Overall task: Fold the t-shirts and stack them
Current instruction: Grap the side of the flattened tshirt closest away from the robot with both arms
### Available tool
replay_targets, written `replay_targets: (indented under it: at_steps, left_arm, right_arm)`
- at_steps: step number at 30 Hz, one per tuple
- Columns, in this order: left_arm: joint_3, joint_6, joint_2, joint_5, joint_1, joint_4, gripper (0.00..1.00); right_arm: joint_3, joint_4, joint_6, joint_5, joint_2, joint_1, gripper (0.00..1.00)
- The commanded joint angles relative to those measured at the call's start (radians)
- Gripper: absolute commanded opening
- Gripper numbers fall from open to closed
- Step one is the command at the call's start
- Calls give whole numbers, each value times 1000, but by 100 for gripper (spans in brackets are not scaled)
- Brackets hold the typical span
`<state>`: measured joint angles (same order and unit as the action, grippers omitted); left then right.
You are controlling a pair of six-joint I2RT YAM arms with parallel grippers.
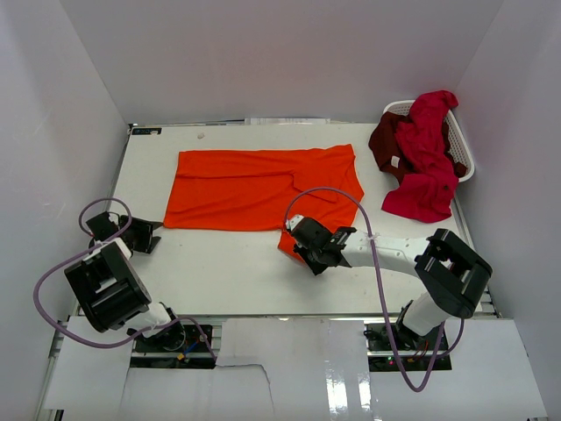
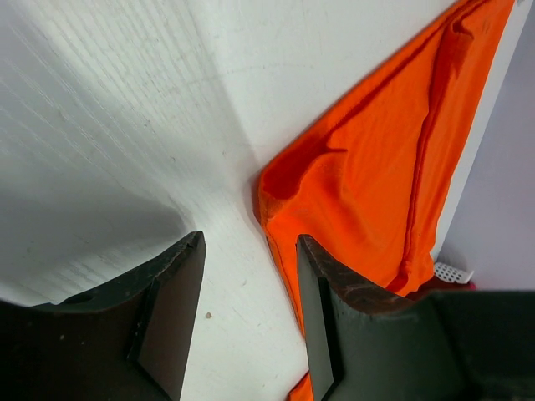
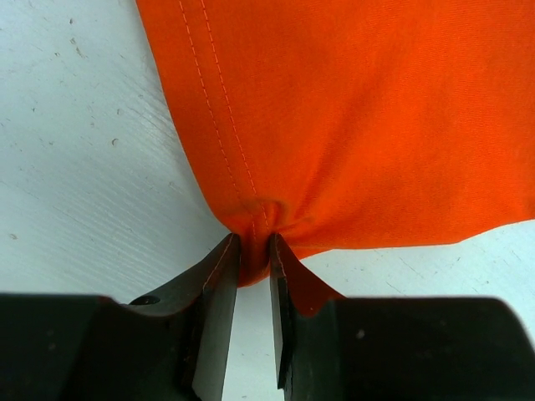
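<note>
1. Currently your right gripper (image 1: 296, 231) is at the near right corner of the orange shirt (image 1: 263, 189), arm reaching in from the right.
2. Its jaws are almost closed, pinching the stitched hem. In the wrist view the cloth puckers right at the fingertips (image 3: 224, 255) and a bit of orange shows between them.
3. The orange shirt lies spread flat across the middle of the table (image 1: 228, 263), long side running left to right. Its far edge is close to the table's far edge. The pinched corner sits nearer to you than the rest of the near hem.
4. Your left gripper (image 1: 149, 235) is low over the table's near left area, just off the shirt's near left corner.
5. Its jaws stand partly apart with nothing in them, mostly bare table in the gap. The shirt's corner lies just beyond the tips, not touching. You can't tell whether the tips touch the table.
6. The basket (image 1: 465, 153) sits at the far right corner, well apart from both grippers.
7. The crimson shirt (image 1: 425, 145) is heaped in the basket and spills over its near rim onto the table.
8. The maroon shirt (image 1: 384, 140) hangs over the basket's left side, partly under the crimson one.
9. The right arm's purple cable (image 1: 351, 197) loops over the orange shirt's right end.
</note>
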<state>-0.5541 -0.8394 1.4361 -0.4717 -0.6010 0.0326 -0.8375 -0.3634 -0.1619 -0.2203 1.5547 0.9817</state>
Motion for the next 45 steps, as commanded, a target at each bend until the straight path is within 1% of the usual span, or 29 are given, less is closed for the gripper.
replay_targets:
  at_steps: [1,5,7,16,25,28,33,42,43,45]
  left_arm:
    - [-18,-20,-45,82,-3,-25,58]
    - [-35,-27,-37,133,21,-25,57]
    - [-41,-36,-23,142,35,-60,57]
    - [-66,-73,63,177,121,-96,56]
    - [-64,-82,67,203,139,-100,54]
    - [-63,-82,87,200,141,-105,52]
    - [-49,-92,92,205,150,-123,40]
    - [-52,-96,109,211,171,-123,40]
    - [-50,-98,109,212,175,-123,37]
    - [-46,-104,107,212,175,-123,30]
  right_arm:
    - [-14,-29,10,27,-2,-3,28]
    - [-9,-26,15,29,-4,-11,28]
    - [-6,-28,16,32,-5,-12,27]
    - [2,-35,19,42,-22,-23,27]
    - [0,-35,24,48,-25,-32,27]
    - [0,-34,25,50,-30,-34,27]
    - [-2,-42,25,56,-31,-34,27]
    - [-3,-55,27,56,-44,-38,27]
    - [-3,-57,27,58,-45,-40,27]
    - [-6,-63,27,58,-47,-41,26]
